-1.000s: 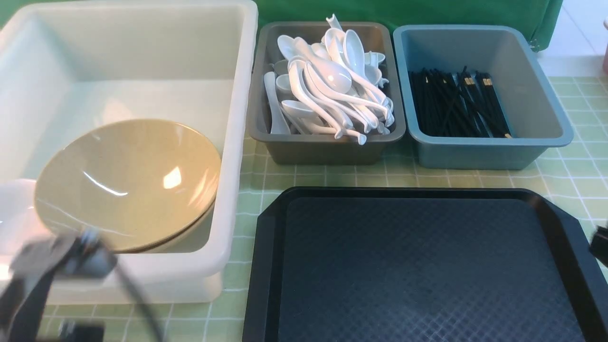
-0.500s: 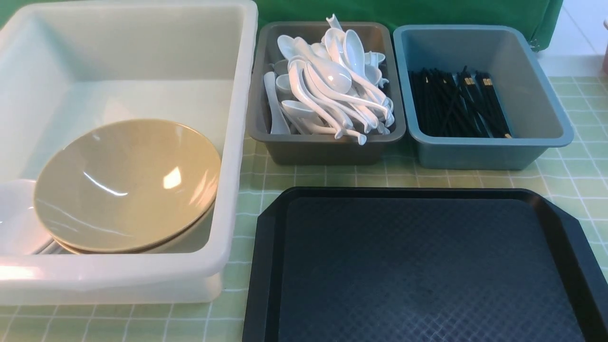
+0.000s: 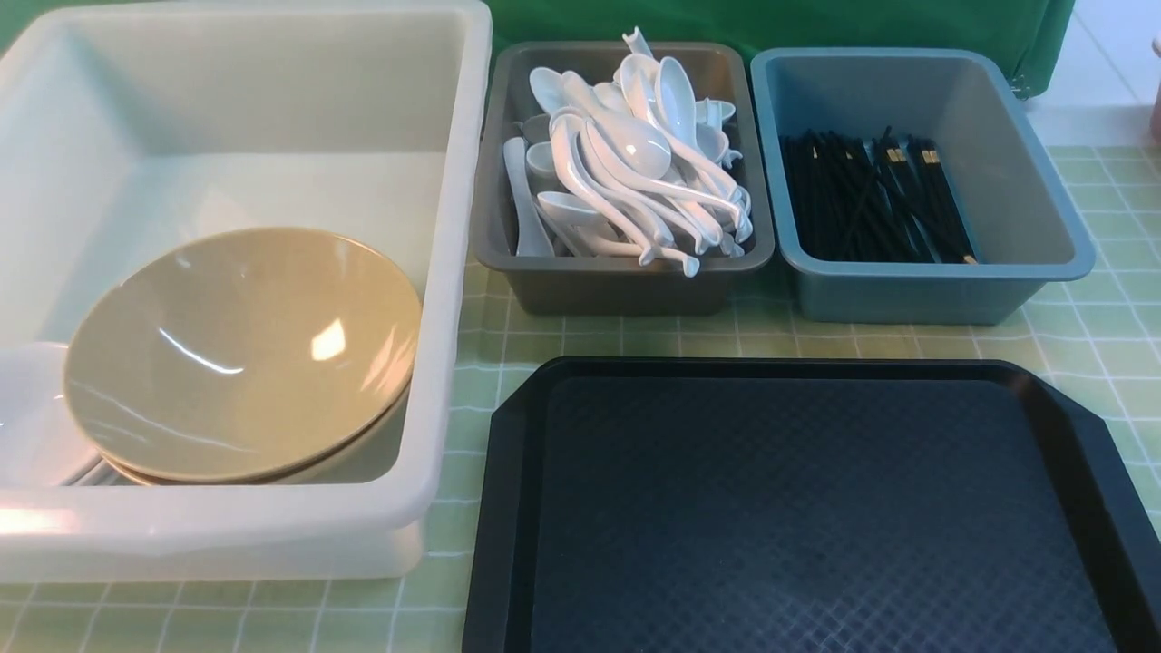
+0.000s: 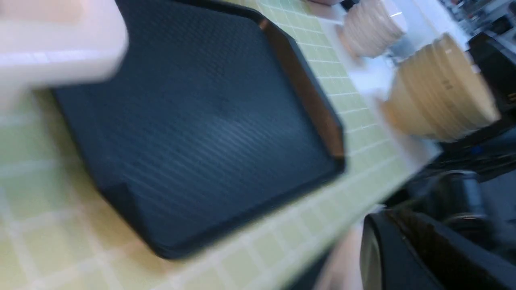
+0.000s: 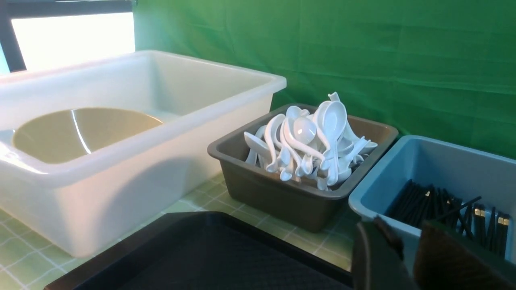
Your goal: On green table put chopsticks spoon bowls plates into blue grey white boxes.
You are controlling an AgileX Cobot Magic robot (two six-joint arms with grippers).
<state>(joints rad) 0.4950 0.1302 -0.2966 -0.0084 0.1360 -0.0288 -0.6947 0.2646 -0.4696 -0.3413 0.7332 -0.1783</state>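
Right fingers [image 5: 377, 257] stand slightly apart, empty, near the tray [image 3: 807, 508]; left fingers [image 4: 407, 249], blurred, are together. On the table [image 3: 1097, 345], the white box [image 3: 444, 299] holds stacked bowls [image 3: 240, 354] beside plates [image 3: 32, 426]. Behind the tray, the grey box [image 3: 626, 290] holds spoons [image 3: 635, 163], the blue box [image 3: 907, 295] chopsticks [image 3: 871, 204].

text: none legible | labels: none | brands: none | numbers: none | signs: none

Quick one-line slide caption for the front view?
Tan bowls in large white tub, white spoons in dark grey tub, black chopsticks in blue-grey tub.
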